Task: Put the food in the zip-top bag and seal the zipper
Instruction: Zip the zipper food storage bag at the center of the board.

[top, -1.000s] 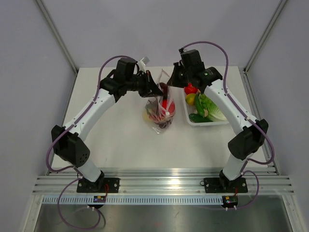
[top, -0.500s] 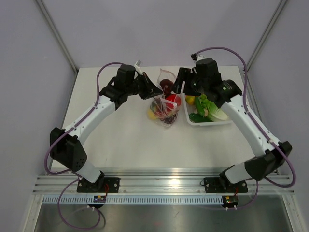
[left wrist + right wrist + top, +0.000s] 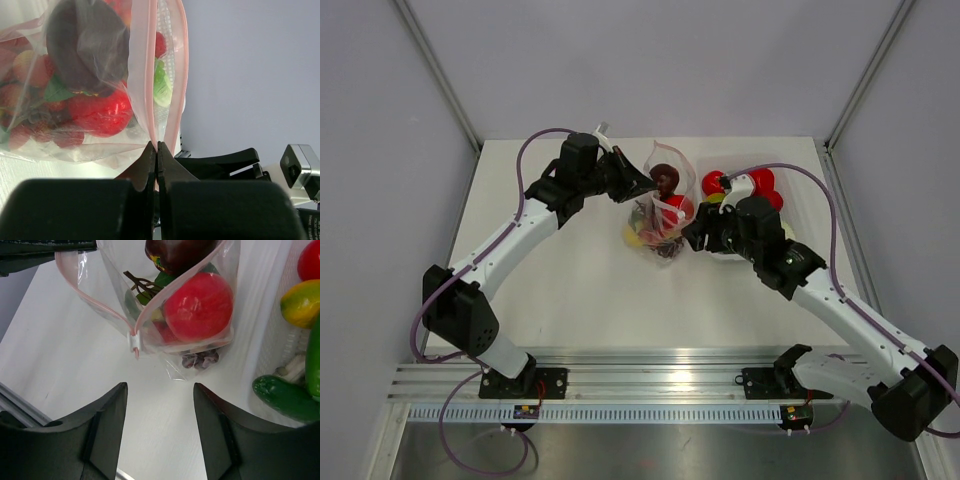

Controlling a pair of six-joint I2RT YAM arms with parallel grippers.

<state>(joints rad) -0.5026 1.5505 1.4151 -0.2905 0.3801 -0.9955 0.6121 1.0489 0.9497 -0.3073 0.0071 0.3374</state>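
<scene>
While the left gripper point(image 3: 644, 187) stays clamped on one end of the zipper point(image 3: 145, 75), the zip-top bag point(image 3: 661, 218) stands mid-table, a dark purple fruit point(image 3: 666, 180) at its mouth. The right gripper point(image 3: 160, 387), swung back from the far side, hangs low, spread and empty, facing the slider point(image 3: 133, 344). Sealing looks next.

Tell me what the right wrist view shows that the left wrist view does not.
Only the right wrist view shows the white slider on the zipper, and the right tool clearly open, short of the bag. Both views show the left tool shut on the zipper. Both show the bag holding a red tomato and a dark fruit.
</scene>
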